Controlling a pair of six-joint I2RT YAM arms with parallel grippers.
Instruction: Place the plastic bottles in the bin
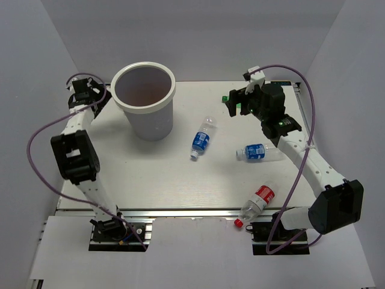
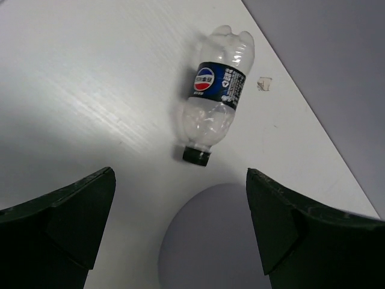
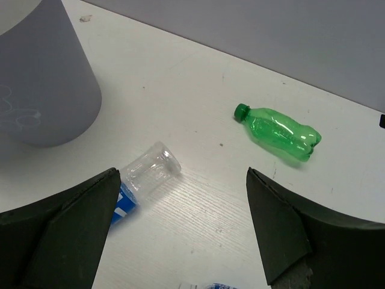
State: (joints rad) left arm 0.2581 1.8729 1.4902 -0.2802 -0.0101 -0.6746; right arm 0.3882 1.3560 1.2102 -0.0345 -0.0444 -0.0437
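My right pincer [image 3: 180, 180], spread and empty, faces the lying green bottle [image 3: 280, 129], apparently to line up a grasp, while my left pincer [image 2: 180, 180], equally spread, looks down on a dark-label bottle [image 2: 213, 99]; both bottles lie outside the bin [image 1: 150, 123].

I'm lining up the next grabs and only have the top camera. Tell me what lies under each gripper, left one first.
Observer: Just ahead of the left gripper a dark-labelled clear bottle with a black cap lies on its side. The arm hides it from you.
Operator: Now the right side.
Observer: Beyond the right gripper a green bottle lies on its side, clear of the fingers.
Operator: Report both sets of jaws.
Observer: Both stand open with nothing between them.
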